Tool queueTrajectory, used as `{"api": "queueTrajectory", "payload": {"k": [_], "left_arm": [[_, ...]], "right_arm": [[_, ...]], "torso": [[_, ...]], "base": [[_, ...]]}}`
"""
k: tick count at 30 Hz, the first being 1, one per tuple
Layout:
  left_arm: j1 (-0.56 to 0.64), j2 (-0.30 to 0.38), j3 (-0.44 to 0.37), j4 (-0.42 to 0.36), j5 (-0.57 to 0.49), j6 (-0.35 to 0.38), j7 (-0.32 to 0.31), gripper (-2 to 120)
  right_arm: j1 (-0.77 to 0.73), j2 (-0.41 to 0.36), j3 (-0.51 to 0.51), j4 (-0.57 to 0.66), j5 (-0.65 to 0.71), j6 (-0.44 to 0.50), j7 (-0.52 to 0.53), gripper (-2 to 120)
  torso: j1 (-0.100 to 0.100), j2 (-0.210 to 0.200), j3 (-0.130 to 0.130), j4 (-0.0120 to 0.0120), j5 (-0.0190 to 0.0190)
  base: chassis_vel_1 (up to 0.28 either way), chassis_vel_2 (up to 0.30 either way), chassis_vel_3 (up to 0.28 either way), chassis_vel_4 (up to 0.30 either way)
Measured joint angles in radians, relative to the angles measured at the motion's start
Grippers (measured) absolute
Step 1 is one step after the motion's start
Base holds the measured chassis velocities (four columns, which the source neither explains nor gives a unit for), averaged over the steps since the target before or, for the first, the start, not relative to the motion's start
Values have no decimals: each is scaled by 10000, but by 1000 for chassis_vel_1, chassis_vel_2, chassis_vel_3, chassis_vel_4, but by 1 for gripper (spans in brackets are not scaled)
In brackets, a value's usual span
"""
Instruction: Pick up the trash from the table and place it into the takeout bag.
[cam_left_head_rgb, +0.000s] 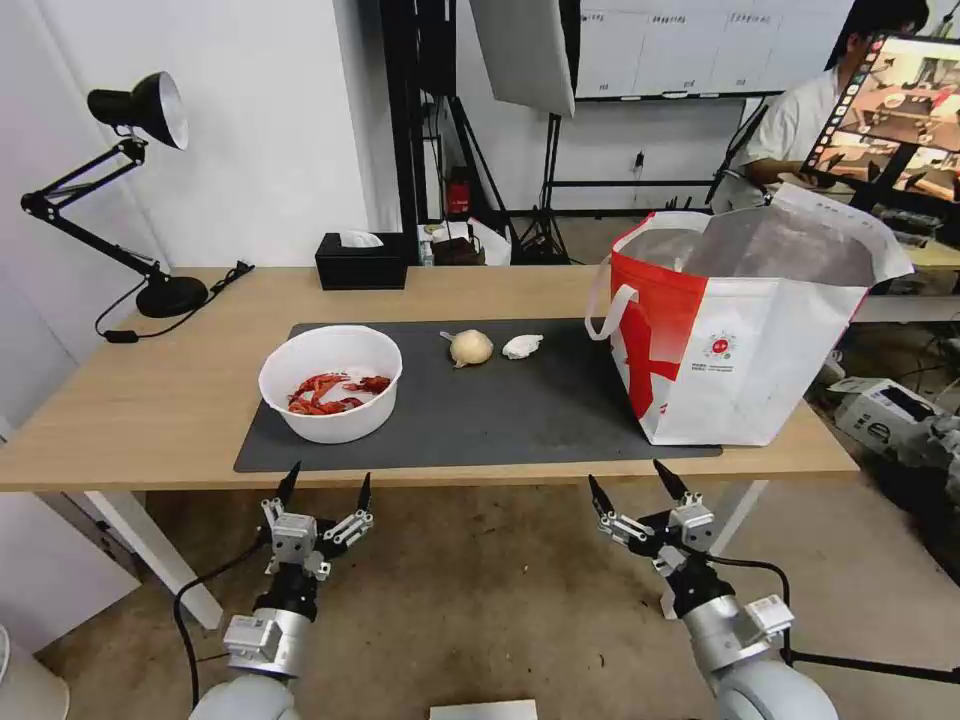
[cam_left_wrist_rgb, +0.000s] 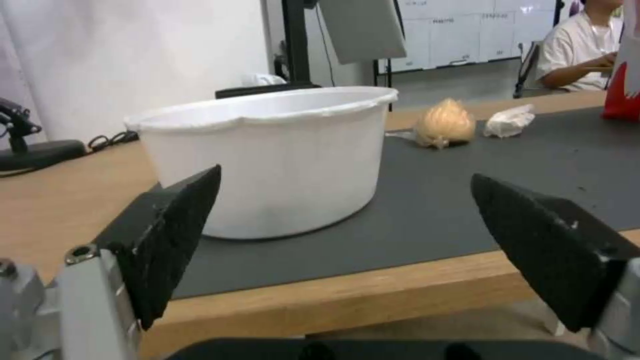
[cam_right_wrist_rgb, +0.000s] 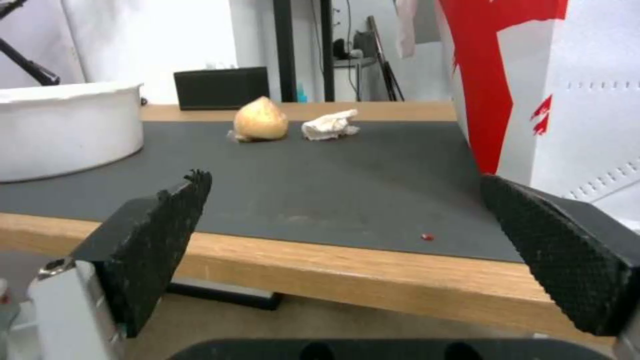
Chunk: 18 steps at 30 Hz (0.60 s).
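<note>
Beyond the splayed left hand (cam_left_head_rgb: 327, 481) sits the bowl (cam_left_head_rgb: 331, 382).

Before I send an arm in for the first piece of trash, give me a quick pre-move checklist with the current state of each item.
1. Left end effector open and holding nothing, below the table's near edge: ok.
2. Right end effector open and holding nothing, below the near edge in front of the takeout bag: ok.
3. Bag upright on the mat's right end, mouth open: ok.
4. White bowl with crayfish shells upright on the mat's left part: ok.
5. Beige lump and crumpled tissue side by side on the mat, apart: ok.
6. Room inside the bag: cannot tell.
</note>
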<state>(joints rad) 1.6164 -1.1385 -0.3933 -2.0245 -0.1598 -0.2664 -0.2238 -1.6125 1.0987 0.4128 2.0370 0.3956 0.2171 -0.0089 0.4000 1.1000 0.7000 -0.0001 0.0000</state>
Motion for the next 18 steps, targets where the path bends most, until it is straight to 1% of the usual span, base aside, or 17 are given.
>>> {"api": "queueTrajectory", "payload": {"k": [7, 11, 13, 14, 15, 17, 18], "left_arm": [[131, -70, -71, -57, 0, 14, 42, 100], [159, -71, -70, -42, -10, 19, 46, 100], [50, 10, 36, 24, -54, 39, 46, 100], [-128, 169, 228, 105, -135, 65, 46, 100], [-128, 169, 228, 105, -135, 65, 46, 100], [-404, 481, 533, 277, -291, 163, 121, 100], [-401, 526, 542, 324, -319, 166, 167, 100]], "right_arm": [[76, -25, -95, -24, -16, -35, -11, 100], [509, -269, -247, -68, 39, -200, -6, 100], [742, -412, -248, -17, 157, -345, 48, 100], [841, -486, -204, 101, 247, -456, 105, 100], [841, -486, -204, 101, 247, -456, 105, 100], [1311, -679, -234, 339, 553, -843, 339, 100], [1702, -782, -431, 344, 681, -1061, 452, 100]], "torso": [[0, 0, 0, 0, 0], [0, 0, 0, 1, 0], [0, 0, 1, 7, 3], [1, -1, 1, 6, 1], [1, -1, 1, 6, 1], [0, 0, 0, -9, -5], [0, 0, 1, -4, -1]], "base": [[0, 0, 0, 0], [0, 0, 0, 0], [0, 0, 0, 0], [0, 0, 0, 0], [0, 0, 0, 0], [0, 0, 0, 0], [0, 0, 0, 0]]}}
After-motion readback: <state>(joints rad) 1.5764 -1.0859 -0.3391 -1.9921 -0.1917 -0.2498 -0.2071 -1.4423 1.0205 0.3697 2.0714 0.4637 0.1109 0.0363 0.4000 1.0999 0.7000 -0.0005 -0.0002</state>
